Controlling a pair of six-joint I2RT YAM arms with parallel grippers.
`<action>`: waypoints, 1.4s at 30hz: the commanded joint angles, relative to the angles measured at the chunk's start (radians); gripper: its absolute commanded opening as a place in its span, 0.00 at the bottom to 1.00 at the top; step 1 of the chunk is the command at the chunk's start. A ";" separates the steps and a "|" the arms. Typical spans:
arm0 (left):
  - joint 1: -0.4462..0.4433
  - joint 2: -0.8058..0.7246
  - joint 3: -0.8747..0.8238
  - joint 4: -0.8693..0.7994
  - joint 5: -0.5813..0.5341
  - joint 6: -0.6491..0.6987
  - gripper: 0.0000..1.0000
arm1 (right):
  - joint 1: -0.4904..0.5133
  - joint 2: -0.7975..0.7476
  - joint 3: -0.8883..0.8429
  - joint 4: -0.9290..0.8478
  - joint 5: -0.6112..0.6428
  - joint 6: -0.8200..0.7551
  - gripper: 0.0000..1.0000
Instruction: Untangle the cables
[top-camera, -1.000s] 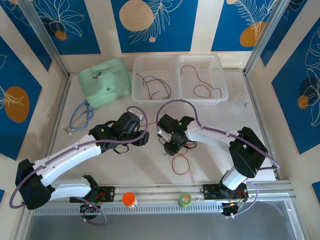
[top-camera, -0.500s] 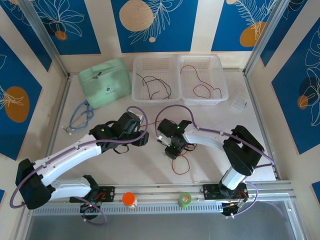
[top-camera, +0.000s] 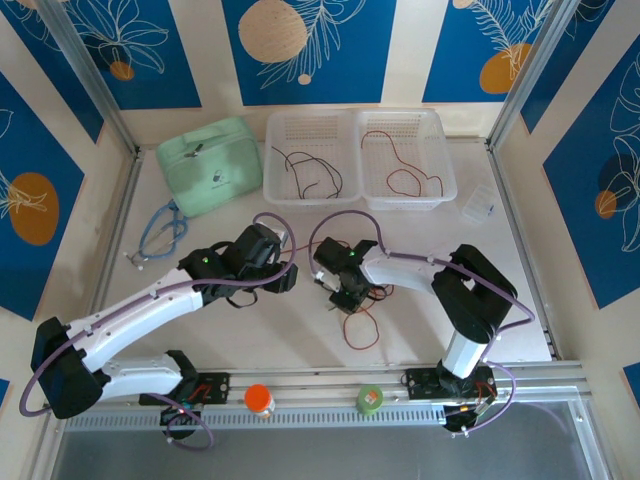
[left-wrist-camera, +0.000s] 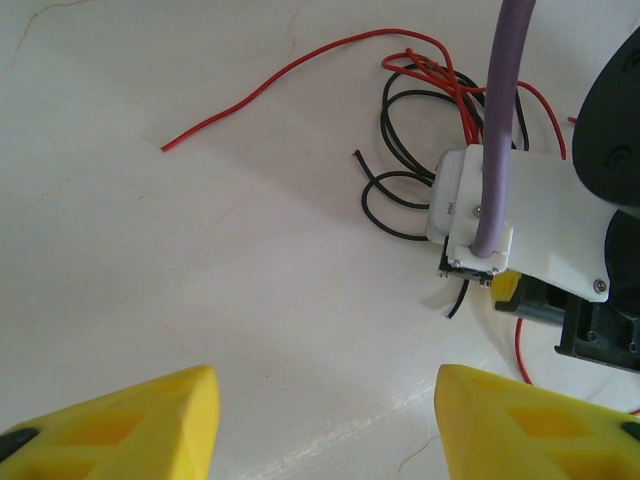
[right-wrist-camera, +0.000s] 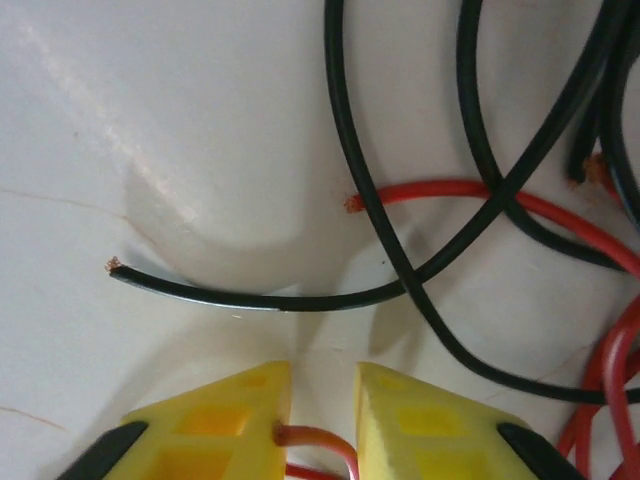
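Right pincer (right-wrist-camera: 323, 395): we see it closing on a red cable (right-wrist-camera: 312, 436), on the near side of the white baskets (top-camera: 354, 160).
Left pincer (left-wrist-camera: 325, 392): fingers apart, empty, also before the baskets.
Cables (top-camera: 362, 322): red and black tangle on the surface (top-camera: 250, 335), before the baskets; more strands inside them.

Fixed rear overhead camera down onto the whole table (top-camera: 250, 345); both wrist cameras close above the same cables (right-wrist-camera: 336, 100).

I've drawn my right gripper (right-wrist-camera: 322, 372) in closer over the cable tangle (left-wrist-camera: 447, 80); its jaws have narrowed onto 1 red cable (right-wrist-camera: 318, 438).
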 joint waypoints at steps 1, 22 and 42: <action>0.012 0.001 0.026 -0.016 -0.009 -0.011 0.58 | -0.005 -0.025 0.026 -0.010 -0.003 0.003 0.02; -0.010 0.069 -0.068 0.297 0.168 0.113 0.60 | -0.274 -0.599 0.594 -0.379 -0.124 0.141 0.00; -0.104 0.146 -0.263 0.866 0.126 0.450 0.79 | -0.529 -0.431 1.010 -0.376 -0.473 0.343 0.00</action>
